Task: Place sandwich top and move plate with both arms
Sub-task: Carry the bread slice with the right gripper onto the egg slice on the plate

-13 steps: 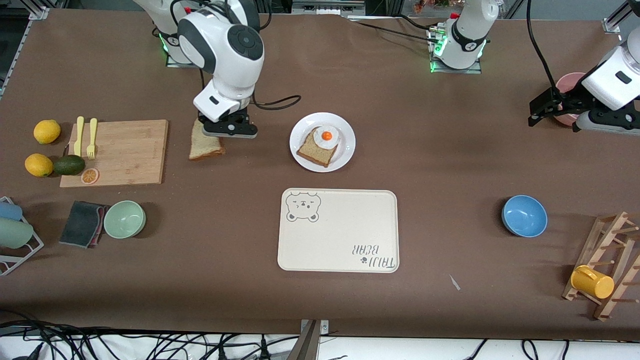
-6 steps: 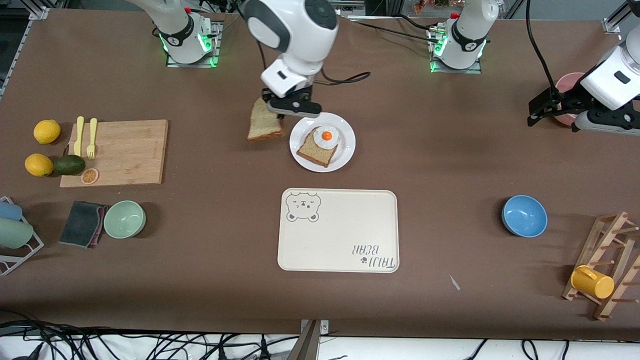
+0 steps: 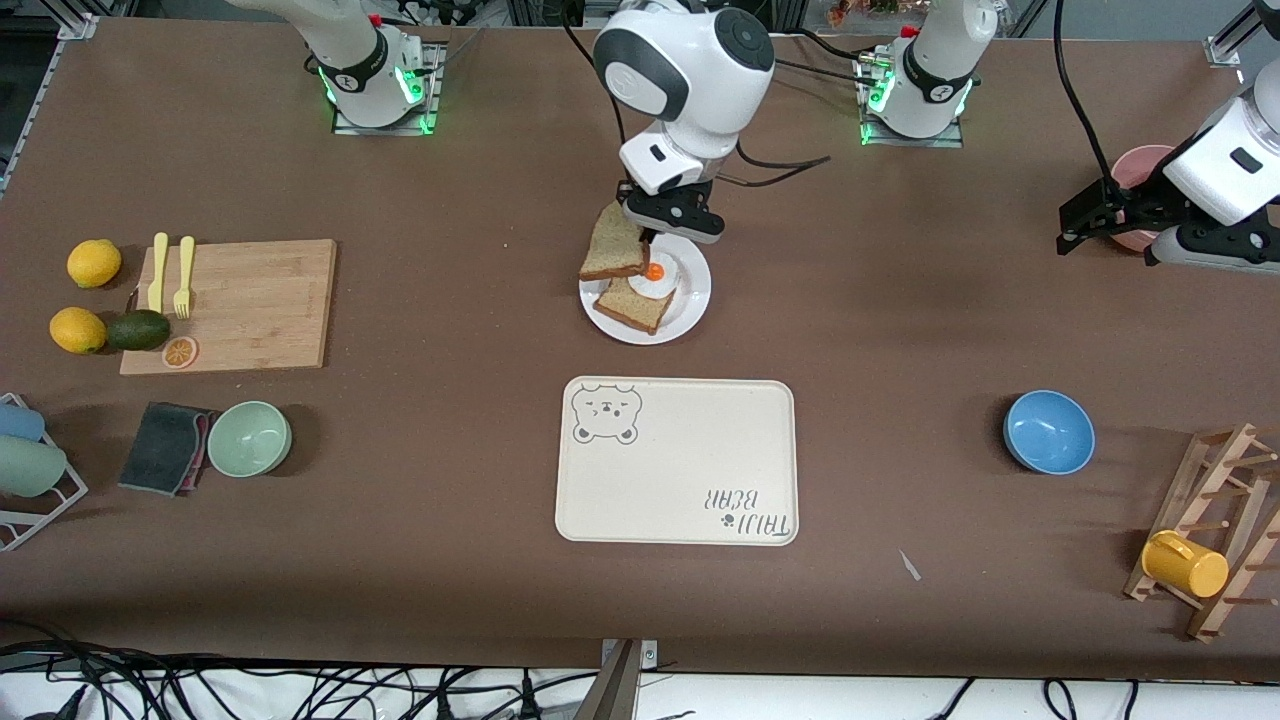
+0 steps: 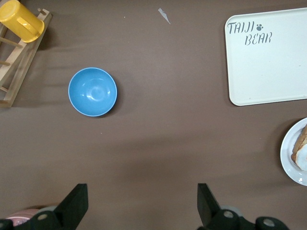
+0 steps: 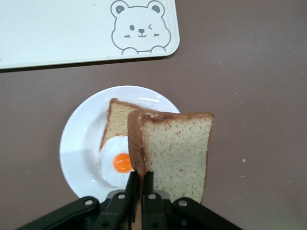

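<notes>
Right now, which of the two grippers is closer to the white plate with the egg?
The right one. The right gripper hangs over the plate, shut on the sandwich top. The left gripper waits open near the pink bowl at its end of the table.

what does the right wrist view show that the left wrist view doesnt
Only the right wrist view shows the right gripper shut on the sandwich top, held on edge over the plate, plus the fried egg and the tray's bear face.

Only the left wrist view shows the open left gripper, waiting above bare table, the blue bowl and the yellow mug.

Both show the plate, the lower bread slice and the cream tray.
</notes>
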`<state>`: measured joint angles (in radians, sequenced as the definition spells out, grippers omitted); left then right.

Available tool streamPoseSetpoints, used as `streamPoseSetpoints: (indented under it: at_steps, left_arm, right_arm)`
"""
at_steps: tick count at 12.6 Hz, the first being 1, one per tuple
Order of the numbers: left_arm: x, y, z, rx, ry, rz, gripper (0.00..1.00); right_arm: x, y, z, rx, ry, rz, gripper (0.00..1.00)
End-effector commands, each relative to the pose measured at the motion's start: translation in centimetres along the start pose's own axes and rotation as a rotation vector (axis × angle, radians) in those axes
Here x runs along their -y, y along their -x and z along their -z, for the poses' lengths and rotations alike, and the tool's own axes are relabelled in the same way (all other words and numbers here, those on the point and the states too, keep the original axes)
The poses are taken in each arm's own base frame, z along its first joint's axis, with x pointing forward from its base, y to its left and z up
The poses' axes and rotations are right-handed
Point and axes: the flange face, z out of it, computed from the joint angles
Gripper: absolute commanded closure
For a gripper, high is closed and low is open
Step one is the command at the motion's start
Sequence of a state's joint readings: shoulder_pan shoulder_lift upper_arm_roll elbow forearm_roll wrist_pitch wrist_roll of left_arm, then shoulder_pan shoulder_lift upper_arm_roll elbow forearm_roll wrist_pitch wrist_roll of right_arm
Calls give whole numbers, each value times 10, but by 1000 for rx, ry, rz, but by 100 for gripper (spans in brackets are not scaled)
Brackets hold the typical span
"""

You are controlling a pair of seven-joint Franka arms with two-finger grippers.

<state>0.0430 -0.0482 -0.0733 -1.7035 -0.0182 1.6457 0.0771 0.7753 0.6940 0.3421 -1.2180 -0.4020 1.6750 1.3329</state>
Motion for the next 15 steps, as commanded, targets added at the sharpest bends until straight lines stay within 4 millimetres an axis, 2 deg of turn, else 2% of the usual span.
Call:
streamPoseSetpoints:
  at_steps: [1,4,8,9,10,11,12,15]
  left_arm:
    - [2,1,1,11,-30,1,0]
    - [4,2,0,19,-29,4,0]
    - [3,3,0,25,-29,4,0]
    - [3,3,0,25,-29,4,0]
    - [3,3,0,25,-29,4,0]
    - [4,3,0,26,-30,3,0]
    - [3,3,-1,28,-28,3,0]
    - [4,3,-1,28,-28,6,0]
  right_arm:
    - [21,-4,-14,36,14,-57,100]
    - [29,-8,-43,54,31,-116,100]
    - [34,-6,-61,66,44,-165,100]
    - [35,-6,-63,65,40,-179,80]
    - [35,-6,-64,64,40,-178,45]
    - [36,-5,-64,62,40,-177,32]
    - [35,-6,-64,58,42,-179,20]
    - [29,-12,-59,75,40,-195,6]
